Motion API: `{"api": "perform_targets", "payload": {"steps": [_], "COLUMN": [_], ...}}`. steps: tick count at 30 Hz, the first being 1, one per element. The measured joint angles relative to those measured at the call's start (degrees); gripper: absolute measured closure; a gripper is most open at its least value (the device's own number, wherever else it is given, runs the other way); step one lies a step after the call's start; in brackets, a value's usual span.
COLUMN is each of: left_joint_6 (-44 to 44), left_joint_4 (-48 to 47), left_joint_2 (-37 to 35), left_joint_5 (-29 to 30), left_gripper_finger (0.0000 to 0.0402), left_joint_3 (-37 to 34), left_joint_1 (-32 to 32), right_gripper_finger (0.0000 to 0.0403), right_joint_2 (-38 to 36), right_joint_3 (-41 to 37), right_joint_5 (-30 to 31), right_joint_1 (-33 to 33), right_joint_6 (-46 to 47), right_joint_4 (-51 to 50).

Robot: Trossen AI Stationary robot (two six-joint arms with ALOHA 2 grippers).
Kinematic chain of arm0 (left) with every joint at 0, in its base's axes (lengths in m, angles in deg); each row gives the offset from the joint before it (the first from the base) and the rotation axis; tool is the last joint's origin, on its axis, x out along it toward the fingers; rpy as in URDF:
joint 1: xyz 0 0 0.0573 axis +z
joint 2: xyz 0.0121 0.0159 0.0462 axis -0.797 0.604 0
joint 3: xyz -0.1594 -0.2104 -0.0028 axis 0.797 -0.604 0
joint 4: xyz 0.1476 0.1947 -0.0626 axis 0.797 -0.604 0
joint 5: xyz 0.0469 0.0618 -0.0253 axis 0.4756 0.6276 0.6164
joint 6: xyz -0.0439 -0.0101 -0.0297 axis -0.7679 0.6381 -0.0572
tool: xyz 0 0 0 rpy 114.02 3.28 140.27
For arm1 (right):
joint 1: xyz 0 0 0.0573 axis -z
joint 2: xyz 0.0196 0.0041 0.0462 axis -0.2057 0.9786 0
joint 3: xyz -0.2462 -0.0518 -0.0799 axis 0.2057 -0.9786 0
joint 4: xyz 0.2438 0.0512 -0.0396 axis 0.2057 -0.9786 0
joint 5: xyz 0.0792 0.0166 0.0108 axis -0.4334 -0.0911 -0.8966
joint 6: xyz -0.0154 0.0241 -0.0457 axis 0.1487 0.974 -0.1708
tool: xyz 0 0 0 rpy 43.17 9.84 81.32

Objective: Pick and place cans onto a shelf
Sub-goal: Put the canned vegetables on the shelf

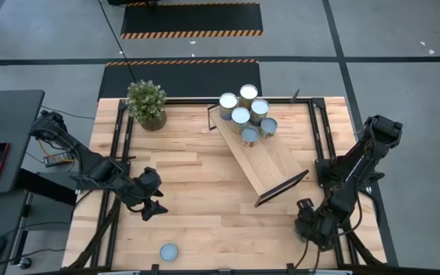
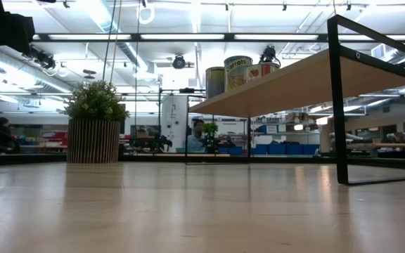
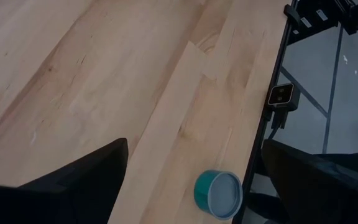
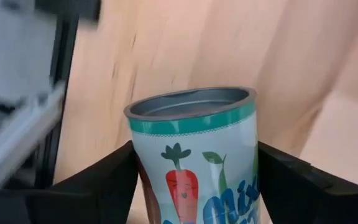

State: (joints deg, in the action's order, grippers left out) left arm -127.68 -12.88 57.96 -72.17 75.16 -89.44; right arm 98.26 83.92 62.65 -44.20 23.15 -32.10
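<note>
Shelf (image 1: 262, 156) is lying toward eleven o'clock of the right gripper (image 1: 312, 223), which is clamping an upright carrot-labelled can (image 4: 197, 155), while the left gripper (image 1: 150, 200), fingers spread, is hovering with a loose can (image 1: 169, 251) toward five o'clock.

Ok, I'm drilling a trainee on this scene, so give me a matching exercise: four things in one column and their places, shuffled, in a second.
Things:
1. potted plant
2. lone can
3. carrot-labelled can
4. six cans

Places:
A. held between the fingers of the right gripper
B. grouped on the far end of the shelf
C. far-left part of the table
D. by the table's near edge, close to the open left gripper

Pairs: 1-C, 2-D, 3-A, 4-B
</note>
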Motion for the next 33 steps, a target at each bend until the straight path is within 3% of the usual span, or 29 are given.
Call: {"api": "perform_targets", "payload": {"steps": [6, 12, 17, 23, 29, 33], "left_joint_6": [0.2, 0.2, 0.2, 0.2, 0.8, 0.9], "left_joint_4": [0.0, 0.1, 0.1, 0.4, 1.2, 1.4], "left_joint_2": [0.0, 0.0, 0.0, 0.0, 0.0, 0.0], "left_joint_5": [0.0, 0.0, 0.0, 2.3, 5.7, 6.0], "left_gripper_finger": [0.0027, 0.0027, 0.0027, 0.0027, 0.0027, 0.0027], "left_joint_3": [0.0, 0.0, 0.0, 0.0, 0.0, 0.0], "left_joint_1": [0.0, 0.0, 0.0, 0.2, 0.2, 1.0], "right_gripper_finger": [0.0111, 0.0111, 0.0110, 0.0110, 0.0110, 0.0110], "right_joint_2": [-1.4, -7.1, -13.5, -20.2, -27.5, -33.2], "right_joint_3": [5.8, 11.7, 12.7, 12.7, 7.1, -0.7], "right_joint_5": [12.9, 30.7, 39.8, 52.1, 60.7, 61.3], "right_joint_1": [3.1, 6.0, 8.1, 12.3, 18.0, 21.0], "right_joint_6": [3.7, 6.2, 3.8, 1.4, 1.6, 5.9], "right_joint_4": [0.0, 2.0, 8.6, 4.3, 0.9, 2.4]}}
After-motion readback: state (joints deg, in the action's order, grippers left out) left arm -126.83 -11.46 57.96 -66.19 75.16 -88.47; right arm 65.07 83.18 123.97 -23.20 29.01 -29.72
